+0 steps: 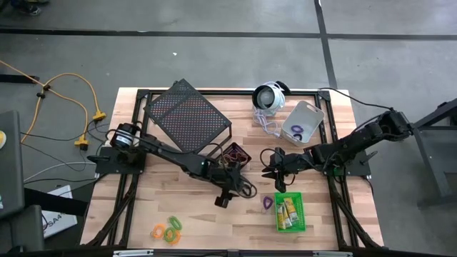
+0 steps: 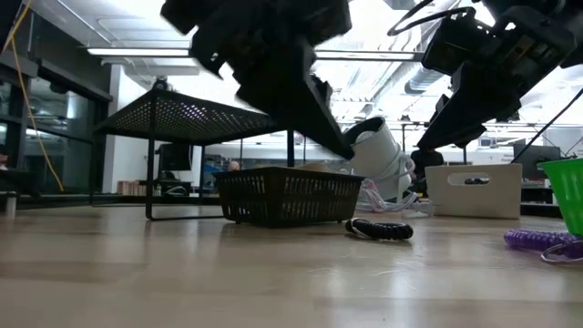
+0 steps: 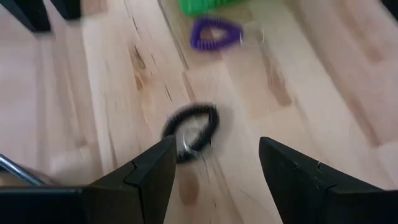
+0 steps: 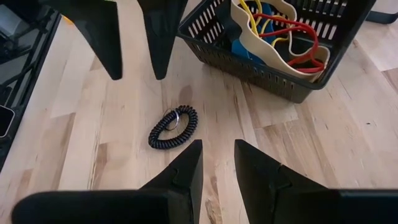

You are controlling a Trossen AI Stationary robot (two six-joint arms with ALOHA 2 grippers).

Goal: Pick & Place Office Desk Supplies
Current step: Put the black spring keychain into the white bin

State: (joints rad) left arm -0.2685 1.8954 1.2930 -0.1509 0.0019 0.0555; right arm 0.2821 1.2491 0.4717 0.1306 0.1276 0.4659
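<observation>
high view: left gripper [image 1: 223, 198] hangs just in front of the black bin [image 1: 234, 156], over a black coiled loop [image 1: 246, 189] lying on the table [image 1: 200, 228]; right gripper [image 1: 270, 165] waits between the black bin and the green bin [image 1: 289, 211].
low view: the black coiled loop [image 2: 378, 230] lies flat on the wood just beside the black bin [image 2: 290, 195]; the dark fingers above it are clear of it, holding nothing.
left wrist view: left gripper [image 3: 217, 165] stands part open and empty; the black coiled loop [image 3: 191, 129] sits ahead of and between its fingers, nearer one of them; a purple loop [image 3: 214, 33] lies farther ahead.
right wrist view: right gripper [image 4: 217, 160] is partly closed, nothing between its fingers; the black coiled loop [image 4: 173, 126] lies just ahead of it, the black bin [image 4: 261, 53] beyond.
risk, off-centre closure: the nearer finger may push the loop aside rather than trap it.
risk, thin flat target: fingers closing too high would slip over the coil; too low, they would scrape the table.
risk, crowding: both grippers face the same loop and could collide.
</observation>
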